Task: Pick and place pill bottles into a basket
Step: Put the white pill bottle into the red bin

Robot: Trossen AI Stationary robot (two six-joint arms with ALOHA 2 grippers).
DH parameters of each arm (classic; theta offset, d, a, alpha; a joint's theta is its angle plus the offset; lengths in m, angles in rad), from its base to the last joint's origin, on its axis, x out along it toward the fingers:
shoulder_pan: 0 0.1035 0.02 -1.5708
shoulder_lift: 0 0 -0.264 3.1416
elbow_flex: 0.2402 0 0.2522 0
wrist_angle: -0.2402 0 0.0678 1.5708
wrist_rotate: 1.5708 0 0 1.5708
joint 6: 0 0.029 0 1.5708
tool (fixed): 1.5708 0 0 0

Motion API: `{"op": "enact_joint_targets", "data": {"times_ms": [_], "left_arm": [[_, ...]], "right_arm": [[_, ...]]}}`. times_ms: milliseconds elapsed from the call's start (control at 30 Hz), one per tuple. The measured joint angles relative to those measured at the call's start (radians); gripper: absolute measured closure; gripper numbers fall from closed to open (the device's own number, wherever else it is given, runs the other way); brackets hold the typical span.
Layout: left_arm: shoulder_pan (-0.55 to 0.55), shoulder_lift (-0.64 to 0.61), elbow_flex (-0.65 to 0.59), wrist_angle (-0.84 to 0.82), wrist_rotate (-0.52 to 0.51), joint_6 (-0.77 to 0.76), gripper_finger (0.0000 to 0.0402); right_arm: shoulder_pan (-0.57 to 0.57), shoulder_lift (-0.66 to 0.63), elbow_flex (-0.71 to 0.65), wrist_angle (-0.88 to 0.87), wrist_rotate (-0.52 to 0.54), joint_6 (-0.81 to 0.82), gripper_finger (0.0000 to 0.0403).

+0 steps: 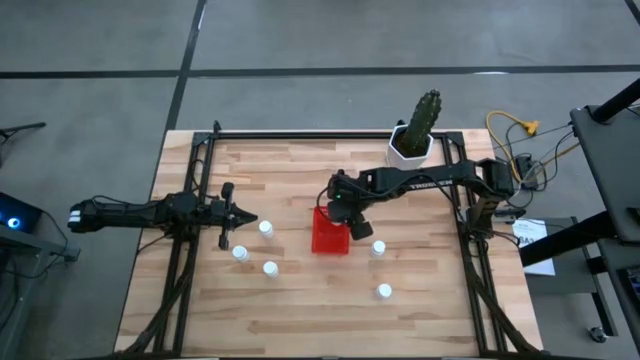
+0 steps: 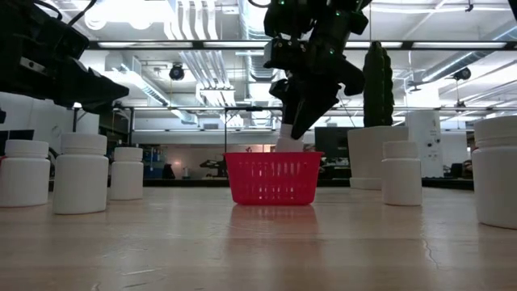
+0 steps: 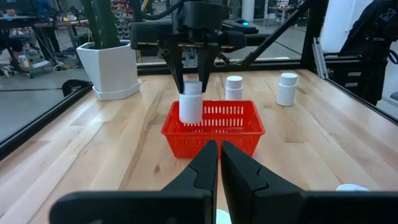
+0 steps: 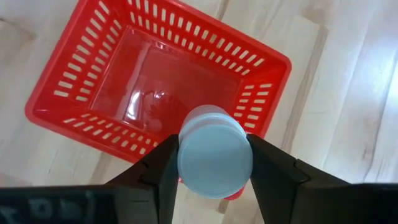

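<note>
The right gripper [image 4: 214, 163] grips a pill bottle [image 4: 214, 152] over the basket [image 4: 93, 68] rim. Released here, it might catch the rim and tumble outside. The left gripper [image 3: 219, 163] waits shut, empty.

Red slotted basket [image 3: 213, 129]; white pill bottles [image 1: 266, 229]; black claw [image 3: 192, 74].

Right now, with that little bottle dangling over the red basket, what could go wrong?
Two possible slips. In the right wrist view the held pill bottle sits over the basket's near rim, not its middle, so on release it might clip the rim and tumble onto the table. The right gripper's fingers hang close above the light basket, so descending further could nudge it.
</note>
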Motion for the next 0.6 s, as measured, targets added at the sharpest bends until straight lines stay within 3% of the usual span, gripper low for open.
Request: {"op": "enact_joint_targets", "data": {"times_ms": [600], "left_arm": [[0.0,0.0,0.0,0.0,0.0,0.0,0.04]], "right_arm": [[-0.008,0.0,-0.038,0.027,0.028,-0.005,0.0252]]}}
